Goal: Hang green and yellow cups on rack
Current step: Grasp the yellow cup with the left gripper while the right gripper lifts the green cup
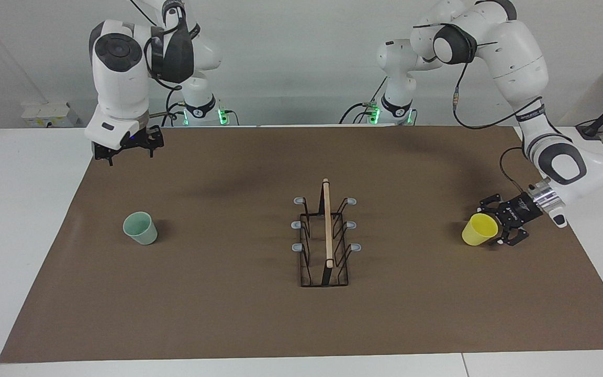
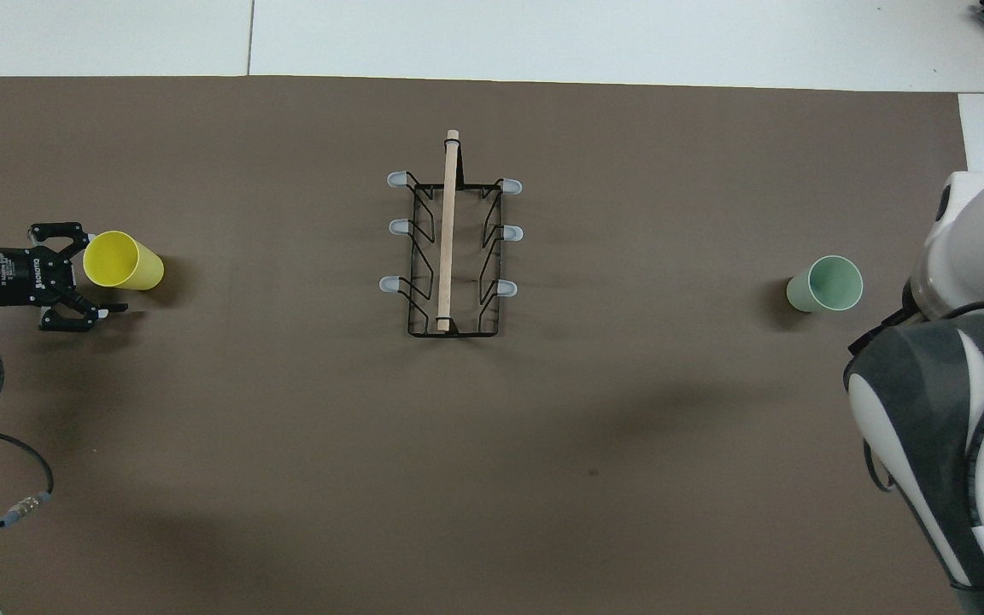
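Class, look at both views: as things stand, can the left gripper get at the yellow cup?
Probably yes: the open left gripper is right beside the yellow cup, and nothing lies between them.

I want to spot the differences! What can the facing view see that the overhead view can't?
Only the facing view shows the right gripper, open, up over the mat's edge, plus both arms' bases. Only the overhead view shows straight down into the rack. Both show the open left gripper at the yellow cup, the green cup and the brown mat.
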